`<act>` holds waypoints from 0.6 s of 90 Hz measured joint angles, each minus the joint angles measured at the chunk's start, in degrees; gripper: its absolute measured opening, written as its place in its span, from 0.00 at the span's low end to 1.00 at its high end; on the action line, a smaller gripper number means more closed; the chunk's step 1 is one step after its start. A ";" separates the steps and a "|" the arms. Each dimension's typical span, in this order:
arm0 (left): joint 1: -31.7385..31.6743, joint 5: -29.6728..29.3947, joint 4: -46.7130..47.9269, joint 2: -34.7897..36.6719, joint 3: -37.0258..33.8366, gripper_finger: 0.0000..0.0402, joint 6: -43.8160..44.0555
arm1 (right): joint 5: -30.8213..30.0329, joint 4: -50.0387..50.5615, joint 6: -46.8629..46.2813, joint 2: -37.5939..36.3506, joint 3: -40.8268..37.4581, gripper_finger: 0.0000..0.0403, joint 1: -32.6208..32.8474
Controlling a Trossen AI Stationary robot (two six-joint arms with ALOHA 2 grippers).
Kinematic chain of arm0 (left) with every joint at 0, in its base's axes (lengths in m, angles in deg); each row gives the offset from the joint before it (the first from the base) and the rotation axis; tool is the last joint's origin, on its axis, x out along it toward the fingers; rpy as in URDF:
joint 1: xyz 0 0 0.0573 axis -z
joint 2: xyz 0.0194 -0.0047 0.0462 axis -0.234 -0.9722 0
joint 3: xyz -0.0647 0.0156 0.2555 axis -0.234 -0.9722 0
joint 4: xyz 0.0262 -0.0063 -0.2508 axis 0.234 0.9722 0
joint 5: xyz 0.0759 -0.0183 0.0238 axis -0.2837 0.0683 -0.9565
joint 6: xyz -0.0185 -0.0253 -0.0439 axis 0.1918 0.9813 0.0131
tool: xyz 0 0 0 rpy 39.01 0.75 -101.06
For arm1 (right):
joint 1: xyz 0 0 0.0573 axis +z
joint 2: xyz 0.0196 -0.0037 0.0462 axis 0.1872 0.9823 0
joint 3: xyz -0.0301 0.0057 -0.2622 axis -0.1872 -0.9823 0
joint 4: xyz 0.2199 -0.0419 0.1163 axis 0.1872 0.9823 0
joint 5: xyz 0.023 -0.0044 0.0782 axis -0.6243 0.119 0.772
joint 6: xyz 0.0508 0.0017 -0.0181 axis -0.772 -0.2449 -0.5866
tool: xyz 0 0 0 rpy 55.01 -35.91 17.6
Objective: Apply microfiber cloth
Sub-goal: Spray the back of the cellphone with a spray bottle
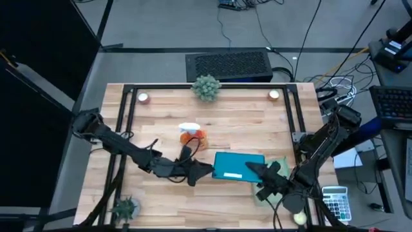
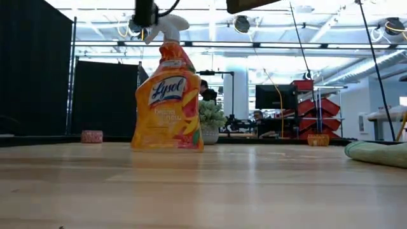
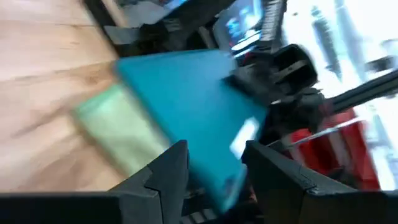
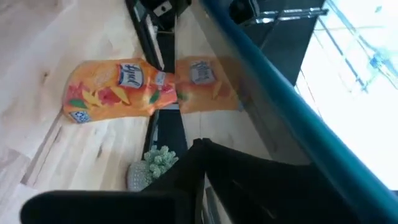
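Note:
A flat teal-faced tablet (image 1: pixel 232 166) hangs above the near middle of the table, held by my right gripper alone. My left gripper (image 1: pixel 207 171) is open at its left edge and my right gripper (image 1: pixel 254 169) reaches over its right part. The pale green microfiber cloth (image 1: pixel 278 166) lies flat on the wood under and beside my right arm. It also shows below the tablet in the left wrist view (image 3: pixel 118 134) and at the right in the low view (image 2: pixel 378 152). My left gripper has its two fingers apart at the tablet's left edge (image 3: pixel 217 180), coming level from the table's left. The tablet is lifted clear of the table and tilted. My right gripper is on the tablet's right part (image 1: pixel 250 167), coming from the table's right. Its own fingers hide the place of contact, so the kind of hold cannot be told.
An orange spray bottle (image 1: pixel 192 136) stands upright behind the tablet, mid-table (image 2: pixel 168 89). A round green plant (image 1: pixel 206 87) sits at the far edge, a smaller one (image 1: pixel 125 207) at the near left. Two small candles (image 1: pixel 143 97) (image 1: pixel 274 95) stand at the far corners.

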 joint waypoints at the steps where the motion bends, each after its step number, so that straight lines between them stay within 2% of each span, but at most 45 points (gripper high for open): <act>1: 0.02 -0.29 0.82 0.22 -0.02 0.37 0.11 | 0.00 0.00 0.00 0.00 0.00 0.16 -0.02; 8: 0.24 -1.45 2.53 1.06 -0.08 0.37 1.49 | 0.08 -0.04 0.02 0.00 0.00 0.16 -0.16; 22: -0.51 -1.54 -4.33 -0.57 -0.06 0.37 1.40 | 1.68 -0.43 0.04 0.00 0.00 0.16 -1.34; 39: -2.56 3.61 -12.02 -5.22 -0.03 0.37 4.21 | 3.05 -0.15 1.82 -0.02 0.00 0.16 -2.32; 54: -2.49 4.26 -11.85 -5.77 0.05 0.37 2.63 | 3.40 0.07 1.93 0.04 -0.10 0.16 -1.84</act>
